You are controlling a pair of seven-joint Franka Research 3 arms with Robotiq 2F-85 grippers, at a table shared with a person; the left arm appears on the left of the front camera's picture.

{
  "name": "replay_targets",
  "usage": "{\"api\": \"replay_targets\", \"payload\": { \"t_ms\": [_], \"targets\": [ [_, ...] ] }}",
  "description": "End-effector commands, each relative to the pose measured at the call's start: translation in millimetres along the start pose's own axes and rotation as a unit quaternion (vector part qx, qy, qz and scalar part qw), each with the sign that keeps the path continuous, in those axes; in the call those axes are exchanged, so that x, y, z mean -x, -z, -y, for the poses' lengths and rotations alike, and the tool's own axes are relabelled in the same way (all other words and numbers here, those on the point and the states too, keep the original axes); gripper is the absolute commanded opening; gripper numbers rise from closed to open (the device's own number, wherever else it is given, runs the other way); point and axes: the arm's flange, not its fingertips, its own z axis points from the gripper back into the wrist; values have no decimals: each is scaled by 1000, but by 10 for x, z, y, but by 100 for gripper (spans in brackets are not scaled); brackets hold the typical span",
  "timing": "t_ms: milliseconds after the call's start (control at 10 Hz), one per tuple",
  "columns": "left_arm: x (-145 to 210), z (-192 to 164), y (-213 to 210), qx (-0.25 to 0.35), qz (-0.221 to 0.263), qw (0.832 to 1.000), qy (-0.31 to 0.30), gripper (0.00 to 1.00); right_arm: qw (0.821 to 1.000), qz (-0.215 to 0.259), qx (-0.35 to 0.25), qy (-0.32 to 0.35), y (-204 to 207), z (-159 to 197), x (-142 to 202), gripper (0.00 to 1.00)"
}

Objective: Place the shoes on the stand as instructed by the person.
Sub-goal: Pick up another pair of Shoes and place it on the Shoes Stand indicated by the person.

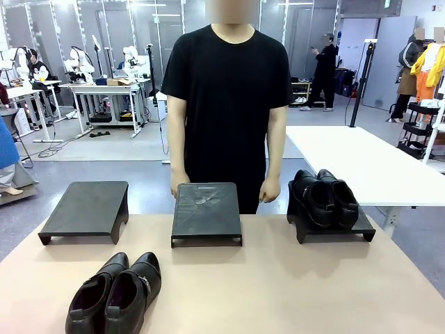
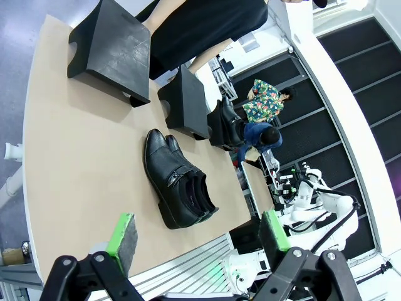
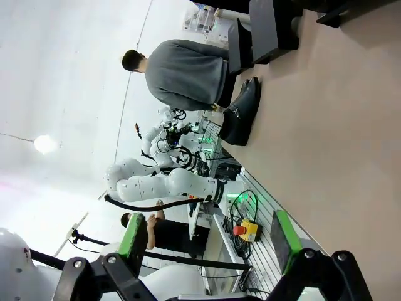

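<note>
Quick look at the setup: three black stands sit in a row on the far half of the surface (image 1: 278, 292), w/ the person (image 1: 226, 104) standing right behind the middle stand (image 1: 206, 212), arms down, hands (image 1: 270, 189) hanging at the surface's far edge. The plain-fronted pair (image 1: 325, 198) is up on the right stand (image 1: 351, 228), side by side, toes pointing toward the person's side. The left stand (image 1: 87, 209) has nothing on it, same for the middle one. The buckled pair (image 1: 115, 296) is on the bare surface, near edge, a bit left of center, shoes touching each other w/ toes pointing away toward the stands. Left jaws are wide open, nothing between the green pads (image 2: 123, 235), hovering well above the surface; the left wrist cam looks down on the buckled pair and all three stands beyond. Right jaws same deal, fully spread and holding nothing, pads (image 3: 282, 238) up in the air, and that cam catches the buckled pair from the side, well apart from it.
</note>
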Motion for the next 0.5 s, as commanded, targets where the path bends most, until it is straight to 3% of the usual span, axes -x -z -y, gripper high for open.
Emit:
{"api": "replay_targets", "payload": {
  "t_ms": [0,400],
  "targets": [
    [-41,-9,-21,9,6,1000,10,100,1000,-4,7,0,22,-25,25,100],
    [-41,-9,-21,9,6,1000,10,100,1000,-4,7,0,22,-25,25,100]
  ]
}}
